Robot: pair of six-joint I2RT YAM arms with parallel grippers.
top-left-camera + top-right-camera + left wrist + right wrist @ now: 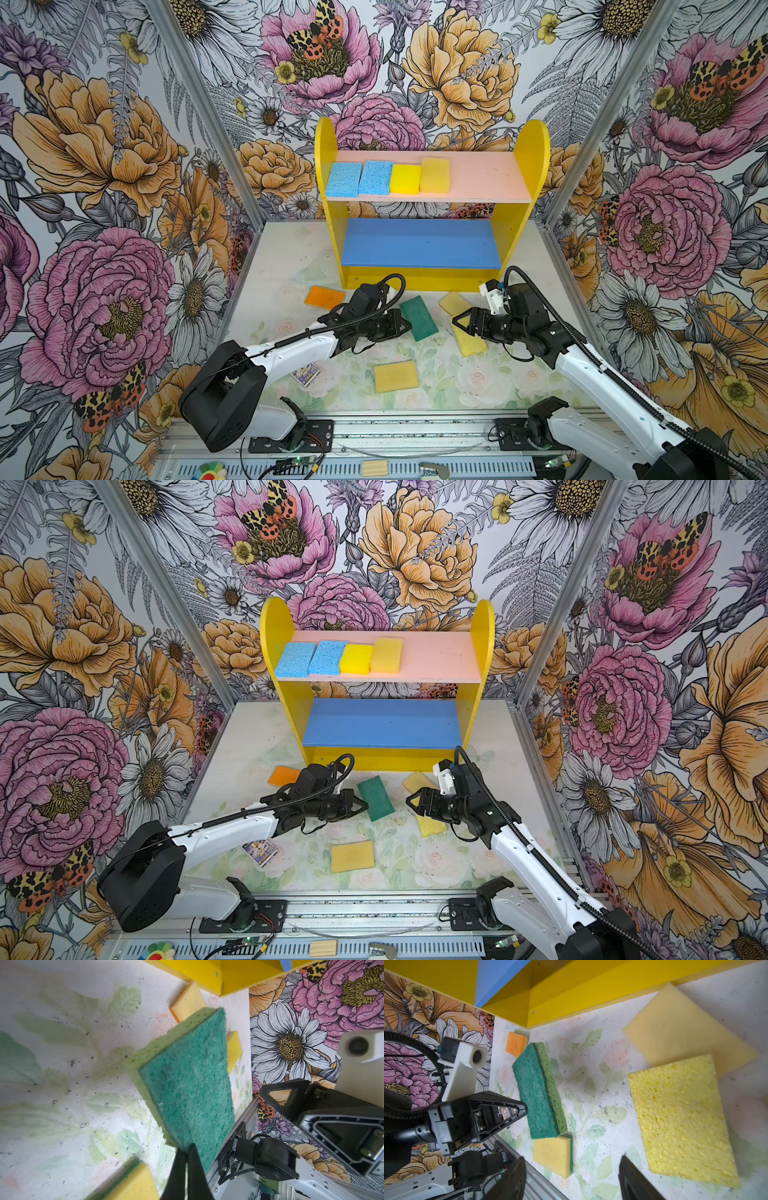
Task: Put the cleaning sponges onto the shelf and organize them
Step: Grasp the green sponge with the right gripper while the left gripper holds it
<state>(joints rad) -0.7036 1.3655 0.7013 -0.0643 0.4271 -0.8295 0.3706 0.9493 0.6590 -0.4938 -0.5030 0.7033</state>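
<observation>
Bench (270, 291), mid-task: my left gripper (408, 326) is clamped on one end of the dark green sponge (419, 318), which juts out at a tilt, scouring face up, just in front of the shelf (326, 166). In the right wrist view it appears raised off the surface. My right gripper (457, 322) faces it from the other side, a short gap away, jaws spread wide with nothing between them, hanging over the porous yellow sponge (469, 343).

On the shelf's pink board (482, 176) four pads sit in a row at the left end: a light blue sponge (344, 179), a second blue sponge (376, 178), a bright yellow sponge (406, 179) and a paler yellow sponge (435, 175). The blue board (419, 243) below is bare.

On the bench lie an orange sponge (324, 297) near the shelf's left foot, a buff sponge (455, 302) by its right foot, a green-backed yellow sponge (395, 376) nearer the front, and a purple card packet (305, 374) beside my left arm
</observation>
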